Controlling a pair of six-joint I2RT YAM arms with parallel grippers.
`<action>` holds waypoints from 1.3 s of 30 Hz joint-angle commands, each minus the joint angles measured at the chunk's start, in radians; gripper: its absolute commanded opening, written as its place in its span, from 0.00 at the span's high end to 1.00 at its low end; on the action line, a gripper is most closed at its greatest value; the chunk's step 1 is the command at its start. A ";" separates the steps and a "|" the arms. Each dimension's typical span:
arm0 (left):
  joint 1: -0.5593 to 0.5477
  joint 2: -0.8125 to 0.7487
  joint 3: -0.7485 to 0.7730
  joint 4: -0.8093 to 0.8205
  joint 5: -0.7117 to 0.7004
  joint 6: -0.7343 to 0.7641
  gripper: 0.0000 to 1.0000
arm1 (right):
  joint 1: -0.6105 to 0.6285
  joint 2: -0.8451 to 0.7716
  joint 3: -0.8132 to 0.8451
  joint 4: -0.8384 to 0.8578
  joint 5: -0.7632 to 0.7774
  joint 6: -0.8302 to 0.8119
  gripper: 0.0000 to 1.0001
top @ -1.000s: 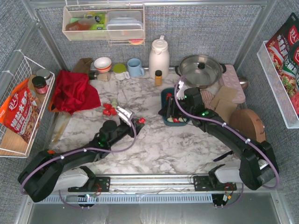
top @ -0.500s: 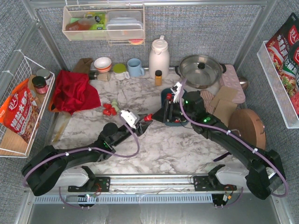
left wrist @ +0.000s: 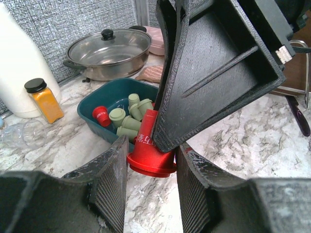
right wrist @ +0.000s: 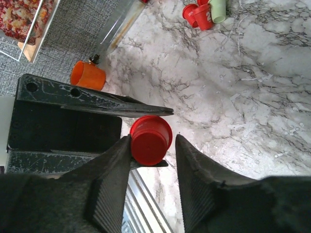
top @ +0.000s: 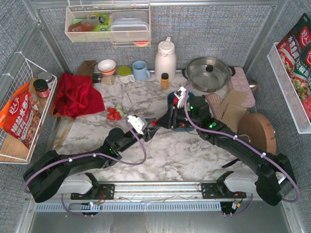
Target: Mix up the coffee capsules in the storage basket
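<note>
The left pincer (left wrist: 152, 149) and the right pincer (right wrist: 152, 141) meet over the marble tabletop (top: 184, 150), just left of the storage basket (left wrist: 97, 130), and both close in on one red capsule (left wrist: 150, 164). In the left wrist view the capsule sits wide rim down between the left fingers (left wrist: 109, 184). Its rim touches them on both sides, so the left pincer grips it. One broad black finger of the right pincer lies across the capsule's upper side. In the right wrist view the same capsule sits between the right fingers (right wrist: 114, 189). It touches one finger and lies very close to the other, so I cannot tell whether the right pincer is clamped on it or only straddles it. The capsule is off the tabletop, beside the basket's left wall and not inside it. The dark teal basket stands upright and holds a cluster of pale green capsules (left wrist: 127, 121) lying on their sides, with a single red one (left wrist: 100, 115) at the end nearer the amber bottle (left wrist: 43, 99). A small heap of loose capsules (top: 114, 112), mostly red with a green one or two, lies on the tabletop to the left, well apart from the basket. A lidded steel pot (top: 209, 73) stands behind the basket and a white jug (top: 165, 59) behind the bottle. An orange cup (right wrist: 87, 75) lies near the tabletop's left edge.
</note>
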 commanded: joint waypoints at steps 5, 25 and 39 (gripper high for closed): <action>-0.002 0.027 0.029 0.015 -0.077 -0.023 0.41 | 0.002 0.008 -0.005 0.040 0.004 0.014 0.72; 0.009 -0.169 0.061 -0.721 -0.864 -0.435 0.01 | -0.110 0.198 0.075 0.039 0.782 -0.407 0.84; 0.258 -0.242 0.077 -0.996 -0.684 -0.645 0.01 | -0.211 0.597 0.490 -0.193 0.715 -0.452 0.40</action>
